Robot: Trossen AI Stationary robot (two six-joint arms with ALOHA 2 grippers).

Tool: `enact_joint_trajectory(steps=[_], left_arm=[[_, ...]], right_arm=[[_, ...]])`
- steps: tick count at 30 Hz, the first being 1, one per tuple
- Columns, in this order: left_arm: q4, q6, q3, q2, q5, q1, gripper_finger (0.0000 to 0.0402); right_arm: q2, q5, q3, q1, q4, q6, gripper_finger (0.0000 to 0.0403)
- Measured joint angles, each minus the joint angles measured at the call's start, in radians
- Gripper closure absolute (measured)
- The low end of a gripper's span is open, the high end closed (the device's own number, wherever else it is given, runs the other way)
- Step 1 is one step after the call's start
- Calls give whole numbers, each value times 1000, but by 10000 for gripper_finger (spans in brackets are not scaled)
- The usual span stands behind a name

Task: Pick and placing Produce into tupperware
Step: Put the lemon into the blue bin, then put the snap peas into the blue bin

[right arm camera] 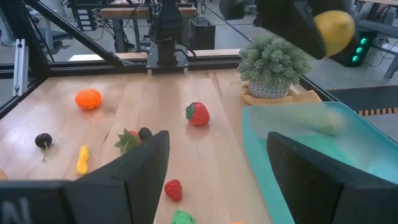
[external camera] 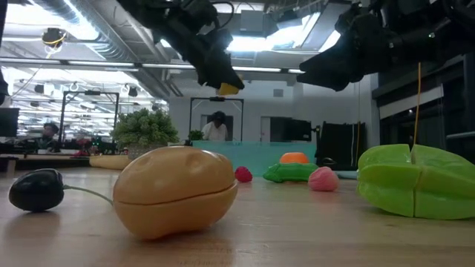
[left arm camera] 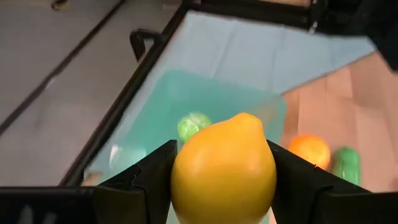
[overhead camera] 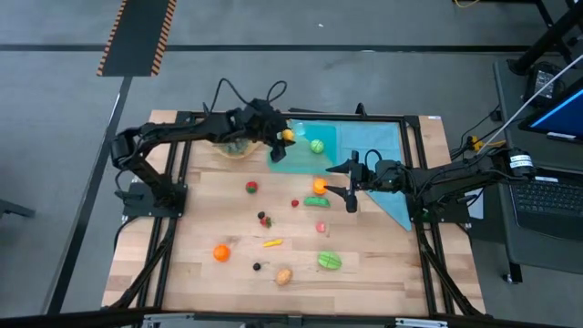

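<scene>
A yellow lemon [left arm camera: 224,168] sits between the fingers of my left gripper [overhead camera: 281,138], which is shut on it in the air over the left end of the teal tupperware [overhead camera: 305,153]. A round green piece [overhead camera: 316,145] lies inside the container. The container rests on a teal cloth [overhead camera: 378,173]. My right gripper [overhead camera: 350,179] stands open at the container's near right corner, beside an orange fruit [overhead camera: 320,185] and a green cucumber [overhead camera: 316,201], with nothing between its fingers. Other produce lies scattered on the wooden table. My left gripper pinches the lemon by its two opposite sides [left arm camera: 181,169] between its two fingers [left arm camera: 146,183]. It comes from the table's left, slanting downward. The lemon is lifted clear, its pointed tip [left arm camera: 249,119] facing away from the wrist, above the tupperware.
A bushy green plant in a tan dish [overhead camera: 235,146] stands just left of the tupperware. On the table lie a red strawberry [overhead camera: 250,188], an orange [overhead camera: 221,253], a tan potato [overhead camera: 283,275], a green starfruit [overhead camera: 329,261] and a dark berry [overhead camera: 257,267]. Black frame rails edge the table.
</scene>
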Motion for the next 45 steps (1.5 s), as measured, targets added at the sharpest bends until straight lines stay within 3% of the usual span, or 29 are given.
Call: enact_joint_trajectory(steps=[16,27,38,45], left_arm=[[-162,49,210,263,10,33,201],[-182,51,238,427,54,67,201],[-191,81,239,465,54,62,200],[-193,101,238,466,54,59,159]], right_arm=[[1,0,0,0,-20,-1,131],[1,0,0,0,-27,-19,131],[1,0,0,0,-39,-23,131],[1,0,0,0,-41,-23,131]])
